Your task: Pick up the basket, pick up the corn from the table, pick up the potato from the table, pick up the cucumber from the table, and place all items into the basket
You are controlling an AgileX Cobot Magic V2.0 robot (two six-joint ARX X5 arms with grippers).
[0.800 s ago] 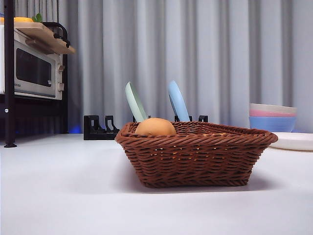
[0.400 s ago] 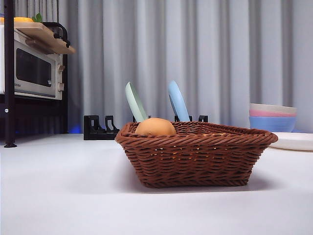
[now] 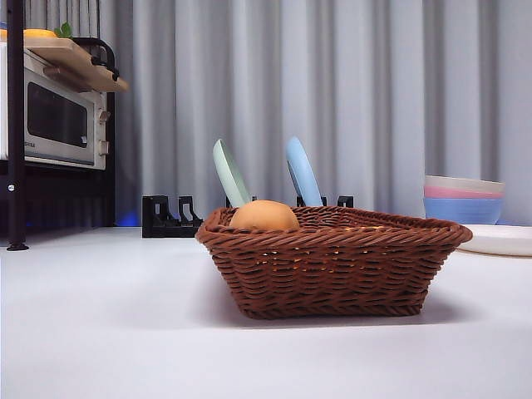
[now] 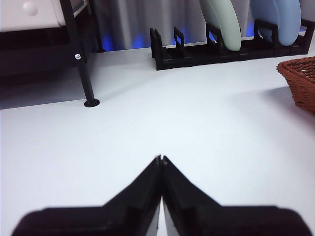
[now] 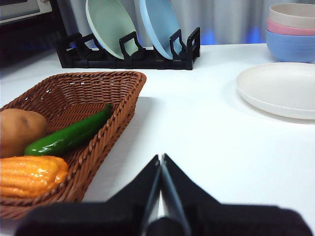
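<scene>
The brown wicker basket (image 3: 332, 262) stands on the white table (image 3: 100, 324); its corner also shows in the left wrist view (image 4: 300, 78). In the right wrist view the basket (image 5: 113, 81) holds the tan potato (image 5: 19, 130), the green cucumber (image 5: 69, 135) and the orange ridged corn (image 5: 29, 174). From the front only the potato (image 3: 263, 216) pokes above the rim. My right gripper (image 5: 161, 160) is shut and empty, low over the table beside the basket. My left gripper (image 4: 160, 160) is shut and empty over bare table, away from the basket.
A black dish rack (image 3: 170, 218) with a green plate (image 3: 229, 173) and a blue plate (image 3: 302, 171) stands behind the basket. Stacked pastel bowls (image 3: 463, 199) and a white plate (image 3: 499, 239) sit at the right. A microwave (image 3: 54, 116) on a black stand is at the left.
</scene>
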